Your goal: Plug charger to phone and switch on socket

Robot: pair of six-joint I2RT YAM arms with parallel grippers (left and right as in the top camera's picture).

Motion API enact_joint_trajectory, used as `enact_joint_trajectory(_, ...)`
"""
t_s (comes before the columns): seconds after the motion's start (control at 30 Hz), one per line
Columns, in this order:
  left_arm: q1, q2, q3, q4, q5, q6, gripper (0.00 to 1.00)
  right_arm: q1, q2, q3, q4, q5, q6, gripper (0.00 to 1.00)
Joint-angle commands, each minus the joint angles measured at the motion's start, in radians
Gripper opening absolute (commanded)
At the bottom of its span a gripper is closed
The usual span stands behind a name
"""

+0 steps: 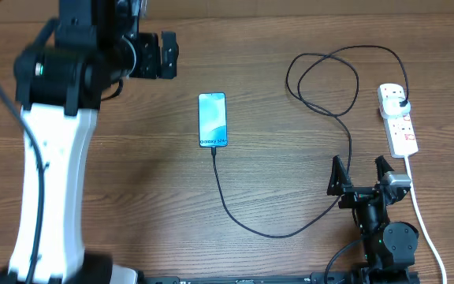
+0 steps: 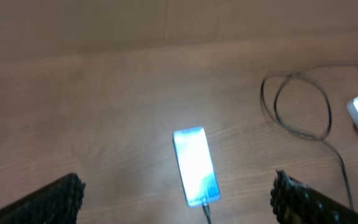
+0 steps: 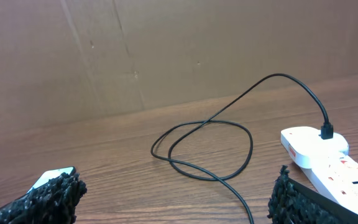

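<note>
Both jaws open, empty. Phone lies mid-surface, charger meeting its 6 o'clock end; socket at 3 o'clock. Reaching the switch, my right arm could snag the charger and unplug it.

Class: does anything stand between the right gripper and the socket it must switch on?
Nothing visible does. The socket lies just ahead of the open right gripper, slightly to its right. The charger cable trails down between the gripper's fingers, beside that path rather than across it.
</note>
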Motion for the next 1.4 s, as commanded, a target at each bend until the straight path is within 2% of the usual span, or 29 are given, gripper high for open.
enact_joint_trajectory(0.0, 0.015, -0.179, -0.223, 0.129, -0.011, 0.074, 1.00, 0.005, -0.010, -0.011, 0.006, -0.001, -0.005, 1.00)
enact_joint_trajectory(0.13, 0.057, -0.364, -0.521, 0.321, -0.002, 0.082, 1.00, 0.005, -0.010, -0.011, 0.006, -0.001, -0.005, 1.00)
enact_joint_trajectory(0.3, 0.148, -0.604, -0.903, 0.590, 0.099, 0.125, 1.00, 0.005, -0.010, -0.011, 0.006, -0.001, -0.005, 1.00)
enact_joint_trajectory(0.67, 0.184, -1.002, -1.484, 1.006, 0.118, 0.264, 1.00, 0.005, -0.010, -0.011, 0.006, -0.001, -0.005, 1.00)
enact_joint_trajectory(0.8, 0.201, -1.148, -1.653, 1.078, 0.092, 0.280, 1.00, 0.005, -0.010, -0.011, 0.006, -0.001, -0.005, 1.00)
enact_joint_trajectory(1.07, 0.208, -1.410, -1.891, 1.084, 0.006, 0.281, 1.00, 0.005, -0.010, -0.011, 0.006, -0.001, -0.005, 1.00)
enact_joint_trajectory(1.23, 0.208, -1.534, -1.984, 1.080, 0.009, 0.280, 1.00, 0.005, -0.010, -0.011, 0.006, -0.001, -0.005, 1.00)
enact_joint_trajectory(1.37, 0.207, -1.578, -1.991, 1.075, 0.005, 0.249, 1.00, 0.005, -0.010, -0.011, 0.006, -0.001, -0.005, 1.00)
